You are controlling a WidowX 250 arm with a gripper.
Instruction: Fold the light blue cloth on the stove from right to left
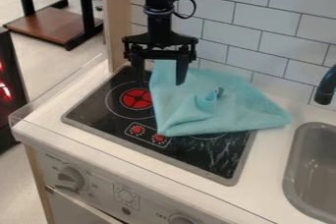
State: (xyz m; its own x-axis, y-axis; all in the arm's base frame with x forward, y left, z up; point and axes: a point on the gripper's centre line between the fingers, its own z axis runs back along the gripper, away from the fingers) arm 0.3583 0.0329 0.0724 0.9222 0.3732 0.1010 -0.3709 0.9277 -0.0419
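- Right, cloth [190,107]: light blue, lying rumpled over the back and right of the black cooktop [95,105], spilling past its right edge onto the white counter [78,137].
- Handling, my judgement: light, soft, limp. Not fragile, not likely to slip. It should sag and fold from wherever I lift it, and a flat part gives me little to pinch.
- Best hold: the raised fold near the middle, since it stands proud. A small grey bit [220,91] shows beside that fold; can't tell what it is.
- My gripper [160,83]: over the cloth's back left part, pointing down. Fingers spread wide, nothing pinched between them. One finger overlaps the cloth in view; can't tell if it touches.
- Left of the cloth: red burner mark [137,98], partly bare. Two small red burner marks sit near its front left corner.
- Further out: grey sink [293,161] on the right, dark faucet [324,88] above it, tiled wall [253,14] behind, oven knob [69,179] on the front panel.
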